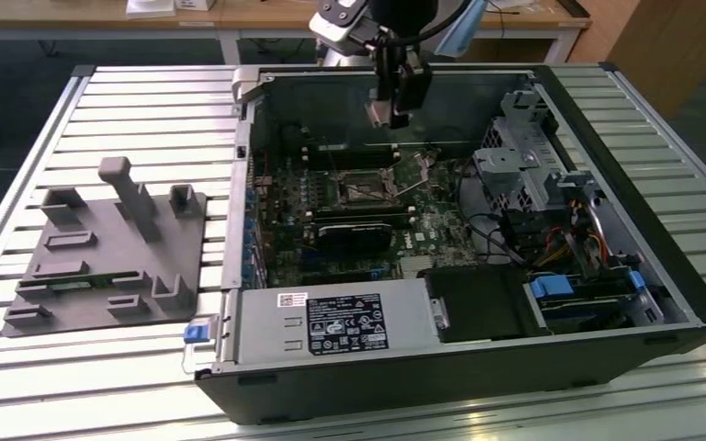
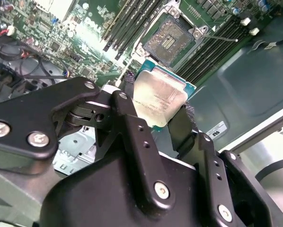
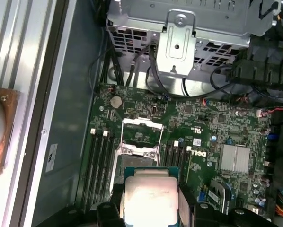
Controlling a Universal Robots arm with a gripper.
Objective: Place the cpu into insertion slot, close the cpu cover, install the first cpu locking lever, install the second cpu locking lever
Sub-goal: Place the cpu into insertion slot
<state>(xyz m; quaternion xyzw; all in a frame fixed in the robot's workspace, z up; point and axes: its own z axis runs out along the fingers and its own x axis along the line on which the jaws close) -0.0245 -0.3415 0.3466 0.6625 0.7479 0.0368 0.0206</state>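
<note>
Carrying the cpu (image 2: 159,97) toward the slot (image 2: 169,41): the gripper (image 1: 390,115) is clenched on the cpu by two opposite sides and hangs over the board (image 3: 203,123). The slot sits beyond and below the fingertips, apart from the chip, its pin field bare. Likely best: keep the chip level, square its edges to the slot rim, lower straight, no sliding across pins. Cpu look: flat square, dull silver lid, teal-green border, faint print on top.
</note>
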